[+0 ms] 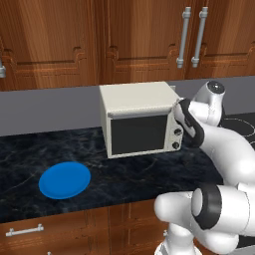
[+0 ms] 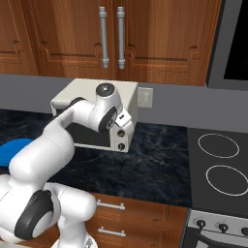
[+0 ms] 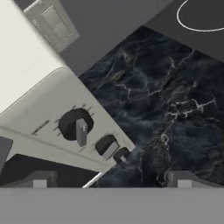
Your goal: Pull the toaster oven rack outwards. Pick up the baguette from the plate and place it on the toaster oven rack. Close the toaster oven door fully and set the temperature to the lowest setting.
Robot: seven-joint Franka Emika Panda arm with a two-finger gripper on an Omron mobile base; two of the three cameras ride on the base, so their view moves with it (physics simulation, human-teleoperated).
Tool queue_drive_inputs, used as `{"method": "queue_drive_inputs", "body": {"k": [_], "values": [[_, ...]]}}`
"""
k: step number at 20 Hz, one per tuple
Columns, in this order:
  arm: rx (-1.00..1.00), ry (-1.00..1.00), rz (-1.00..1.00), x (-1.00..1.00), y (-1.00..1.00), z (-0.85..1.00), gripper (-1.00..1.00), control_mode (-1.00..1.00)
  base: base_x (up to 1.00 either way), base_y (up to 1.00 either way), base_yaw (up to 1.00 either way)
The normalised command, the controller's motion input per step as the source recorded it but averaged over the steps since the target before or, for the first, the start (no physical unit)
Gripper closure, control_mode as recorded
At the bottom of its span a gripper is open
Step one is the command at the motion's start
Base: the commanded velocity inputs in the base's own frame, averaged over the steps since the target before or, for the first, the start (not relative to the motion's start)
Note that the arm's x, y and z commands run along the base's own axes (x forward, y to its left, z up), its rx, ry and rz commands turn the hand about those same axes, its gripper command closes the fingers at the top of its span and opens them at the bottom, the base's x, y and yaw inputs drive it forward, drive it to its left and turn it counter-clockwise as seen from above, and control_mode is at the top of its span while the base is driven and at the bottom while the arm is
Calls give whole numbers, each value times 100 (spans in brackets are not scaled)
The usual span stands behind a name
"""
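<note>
The toaster oven [image 1: 137, 118] stands toward the back of the dark marbled bench [image 1: 139, 174], close to the grey wall, with its toaster oven door [image 1: 138, 133] shut flat against the front, so the baguette and the rack cannot be seen. The gripper [image 3: 111, 179] sits at the oven's upper right front corner, its two fingertips [image 3: 38, 179] spread wide apart with nothing between them; in the hand view one tip lies over the door's dark glass and the other over open bench beside the oven. The three knobs [image 3: 76, 126] run down the right front panel just ahead of the gripper. The blue plate [image 1: 64, 180] lies flat on the bench well to the left of the oven and nearer the front edge, bare on top. Between the plate and the oven, and along the whole strip in front of the door, the bench surface is open. To the right of the oven there is a stretch of free bench before the black cooktop [image 2: 220, 164] begins, and a wall outlet [image 2: 145, 98] sits behind the oven's right rear corner.
</note>
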Motion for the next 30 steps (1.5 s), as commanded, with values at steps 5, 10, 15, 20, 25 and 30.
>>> {"method": "queue_drive_inputs", "body": {"k": [5,10,15,20,25,30], "values": [[-11,-17,3,0,-11,-34,-100,-100,0,0,0],[-13,-20,0,0,0,-34,-100,-100,0,0,0],[-13,-29,1,0,0,-11,-100,-100,0,0,0],[-6,-27,10,0,-3,0,-100,-100,0,0,0],[0,-11,12,0,-6,2,-100,-100,0,0,0],[0,0,0,0,0,5,-100,-100,0,0,0]]}}
